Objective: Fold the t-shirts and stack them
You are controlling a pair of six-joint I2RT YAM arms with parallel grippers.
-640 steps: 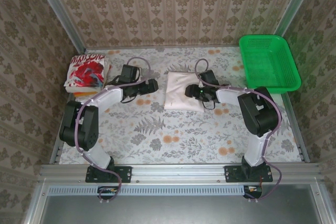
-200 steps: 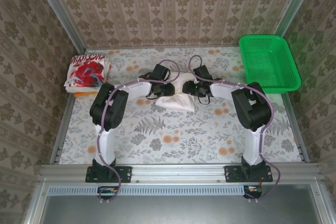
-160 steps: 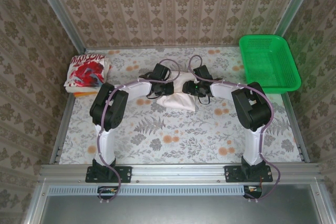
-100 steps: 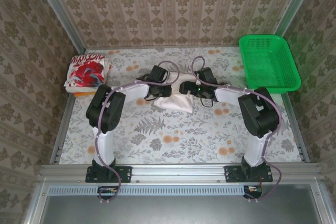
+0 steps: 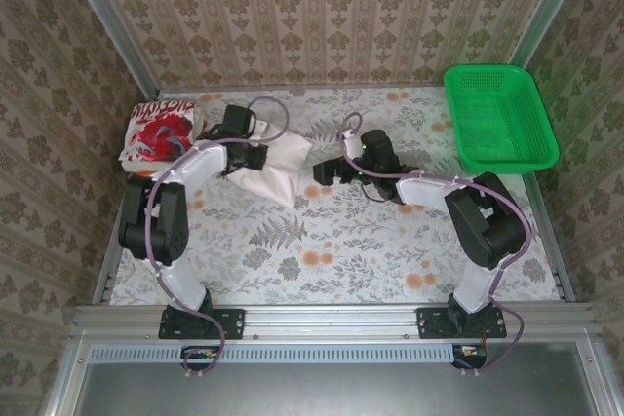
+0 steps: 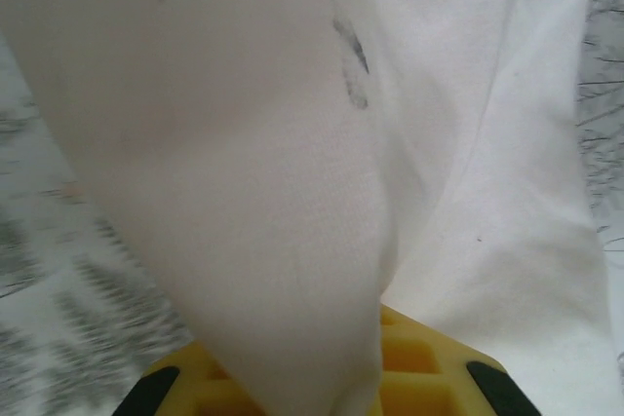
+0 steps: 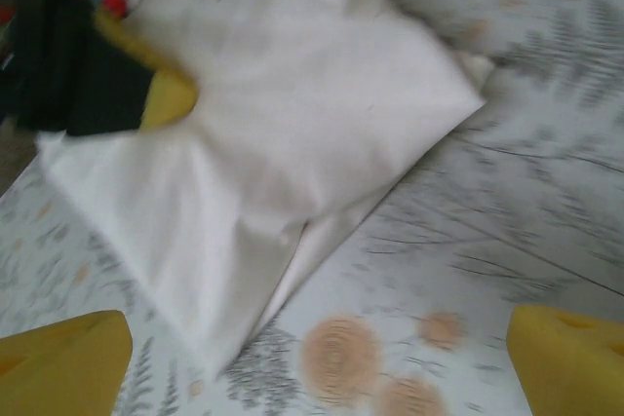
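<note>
Floral-cloth table [image 5: 322, 241], patterned wallpaper behind, green basket [image 5: 499, 114] at far right. Top view: left tool [image 5: 250, 156] is clamped on one edge of the folded off-white t-shirt [image 5: 278, 170], left of centre and near the red-print t-shirt [image 5: 159, 132] at the left edge (probably the stacking spot, hence the one-sided grip for dragging over). Right tool [image 5: 327, 170] is spread wide, just beside the cloth and holding nothing. Left wrist view: shirt draped and pinched between the yellow fingers [image 6: 419, 377]. Right wrist view: own yellow fingers [image 7: 58, 358] wide apart and empty, shirt on the table ahead.
</note>
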